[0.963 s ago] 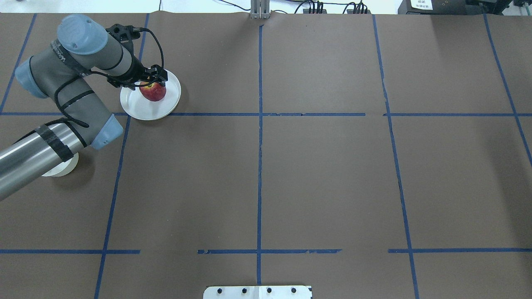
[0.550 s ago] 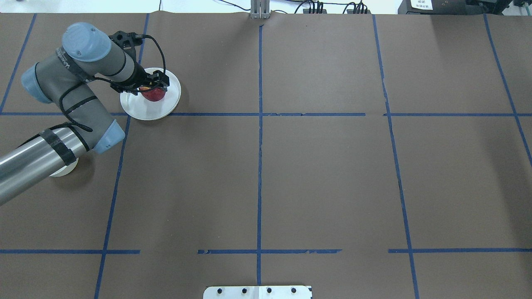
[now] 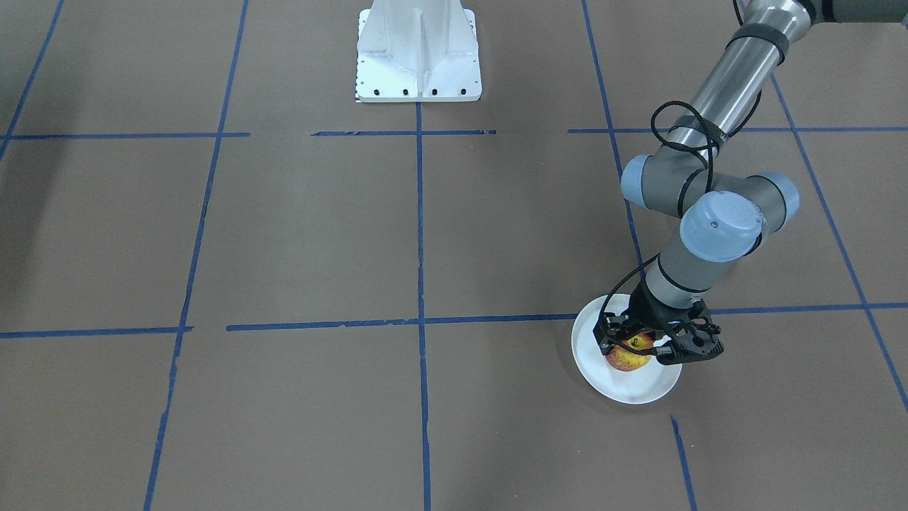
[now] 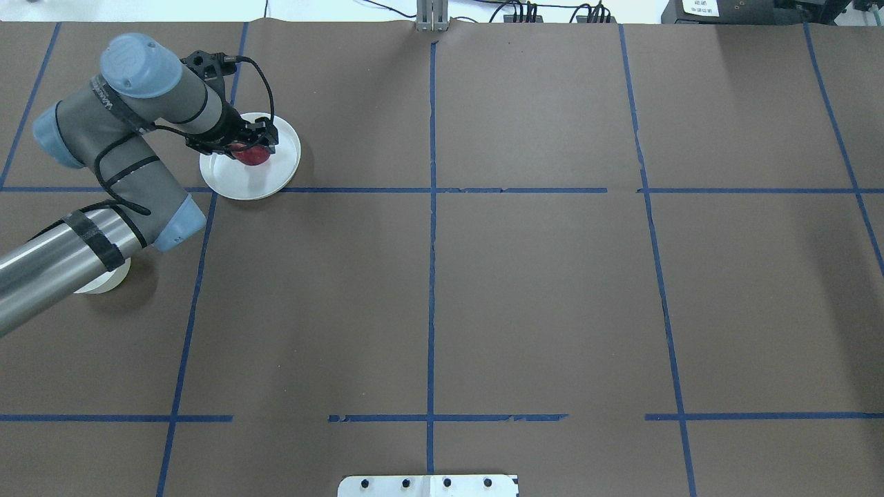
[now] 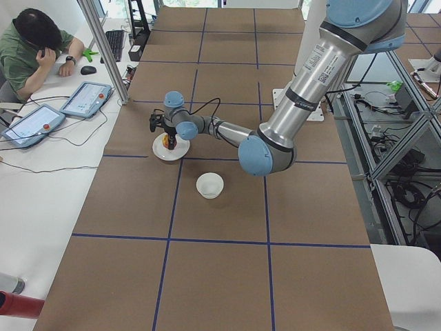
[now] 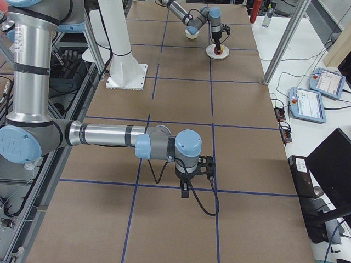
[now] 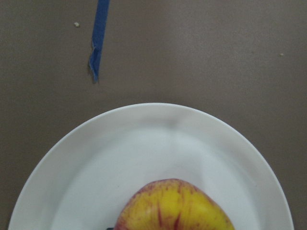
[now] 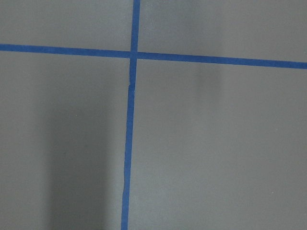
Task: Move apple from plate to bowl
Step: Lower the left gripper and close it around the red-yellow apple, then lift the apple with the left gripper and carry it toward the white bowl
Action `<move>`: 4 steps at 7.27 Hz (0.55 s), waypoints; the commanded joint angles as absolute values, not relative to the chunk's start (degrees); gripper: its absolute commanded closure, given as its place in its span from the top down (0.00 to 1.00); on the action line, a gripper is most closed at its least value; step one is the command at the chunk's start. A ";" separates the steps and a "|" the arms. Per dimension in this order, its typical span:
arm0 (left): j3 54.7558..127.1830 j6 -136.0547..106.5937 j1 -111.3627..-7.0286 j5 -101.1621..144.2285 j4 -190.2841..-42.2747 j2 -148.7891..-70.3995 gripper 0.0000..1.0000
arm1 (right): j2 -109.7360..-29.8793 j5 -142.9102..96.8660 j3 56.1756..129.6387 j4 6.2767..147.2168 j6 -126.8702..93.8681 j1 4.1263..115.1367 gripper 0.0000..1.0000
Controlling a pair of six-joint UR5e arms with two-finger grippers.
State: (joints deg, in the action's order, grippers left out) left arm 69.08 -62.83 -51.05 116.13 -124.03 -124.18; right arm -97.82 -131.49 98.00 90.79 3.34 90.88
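Note:
The apple [image 4: 256,158], red with yellow streaks, sits on the white plate [image 4: 235,181] at the table's far left. It also shows in the front view [image 3: 627,360] and at the bottom of the left wrist view [image 7: 175,208]. My left gripper [image 4: 253,148] is low over the apple, with its fingers either side of it and closed on it. The small white bowl [image 4: 105,281] stands nearer the robot, partly hidden under my left arm; it shows whole in the left exterior view [image 5: 209,185]. My right gripper [image 6: 189,185] shows only in the right exterior view, over bare table; I cannot tell its state.
The brown table is marked with blue tape lines. The white robot base plate [image 3: 418,57] is at the robot's edge. An operator [image 5: 34,45] sits at a side desk with tablets, and a metal pole [image 5: 103,48] stands at that corner.
My left gripper has come down over the apple, so less of the apple shows from overhead. The apple, plate and bowl have not moved.

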 commanded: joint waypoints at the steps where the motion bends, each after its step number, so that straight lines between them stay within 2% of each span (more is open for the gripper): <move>1: 75.80 -61.79 -56.05 122.39 -122.96 -120.09 0.44 | -97.82 -131.48 98.00 90.79 3.34 90.88 1.00; 3: 88.61 -53.14 -59.49 125.86 -116.32 -110.26 0.45 | -97.82 -131.48 98.00 90.79 3.34 90.88 1.00; 4: 96.16 -47.00 -60.63 125.77 -112.63 -102.47 0.45 | -97.82 -131.48 98.00 90.79 3.34 90.88 1.00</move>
State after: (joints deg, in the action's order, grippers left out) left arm 87.52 -53.62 -59.01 125.22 -117.04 -110.53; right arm -97.82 -131.49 98.00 90.79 3.34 90.88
